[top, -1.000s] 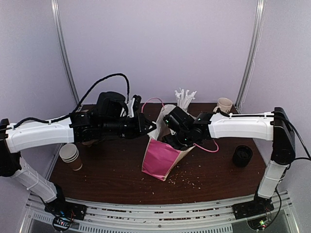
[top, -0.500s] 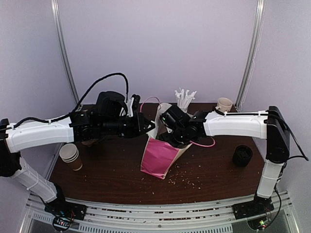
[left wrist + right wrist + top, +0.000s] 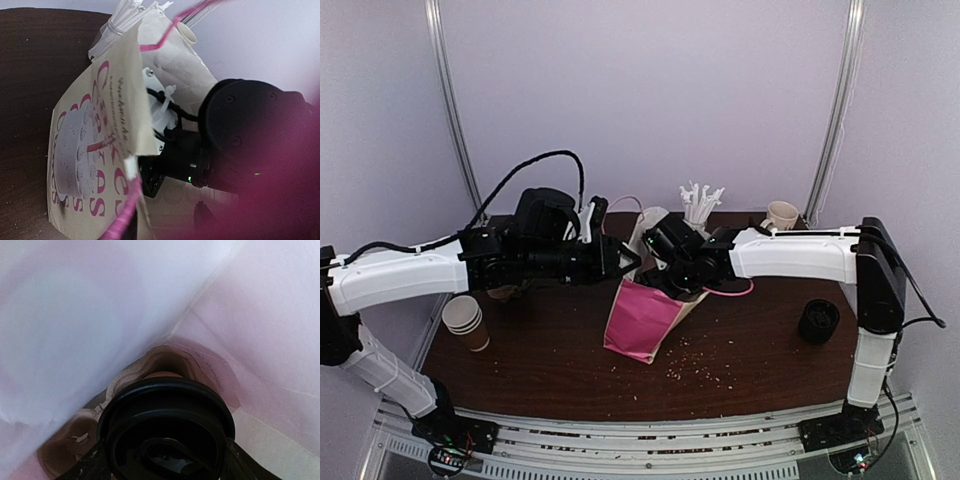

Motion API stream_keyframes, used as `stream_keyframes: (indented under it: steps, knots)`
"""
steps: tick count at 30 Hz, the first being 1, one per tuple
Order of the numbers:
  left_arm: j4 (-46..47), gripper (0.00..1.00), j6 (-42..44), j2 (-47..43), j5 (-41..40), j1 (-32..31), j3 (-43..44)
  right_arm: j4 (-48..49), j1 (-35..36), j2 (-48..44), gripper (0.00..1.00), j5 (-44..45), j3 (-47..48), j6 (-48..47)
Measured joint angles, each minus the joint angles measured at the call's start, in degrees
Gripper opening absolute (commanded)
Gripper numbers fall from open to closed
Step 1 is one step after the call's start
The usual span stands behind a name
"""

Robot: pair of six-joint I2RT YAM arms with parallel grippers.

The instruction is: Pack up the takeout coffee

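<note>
**Arm poses, both sides**

The right arm extends leftward, wrist dipped into the pink bag (image 3: pixel 642 320). The right claw (image 3: pixel 165 462) clamps the takeout coffee (image 3: pixel 167 410) inside it. The left arm reaches to the bag rim; left claw (image 3: pixel 625 262) gap unclear, perhaps partly parted.

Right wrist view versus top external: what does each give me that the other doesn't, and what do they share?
Only the right wrist view: the takeout coffee, its black lid clasped by the right gripper, low inside the bag, above what looks like a brown pulp carrier. Only top external: the left gripper at the bag's mouth, the lidless cup stack, the black lid stack, the straws. Both: the bag, inside versus outside.
</note>
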Motion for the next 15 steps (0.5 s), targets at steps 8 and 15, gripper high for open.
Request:
stream_keyframes:
  steps: [8,15]
  knots:
    - [-2.9,0.87,3.9,-8.8,-0.4,0.0,-0.9,-4.4,-0.5,2.1,0.52,-0.9,5.0,-1.5]
    - [-3.3,0.87,5.6,-21.9,-6.5,-0.1,-7.5,-9.6,-1.0,5.0,0.52,-2.2,10.6,-3.7]
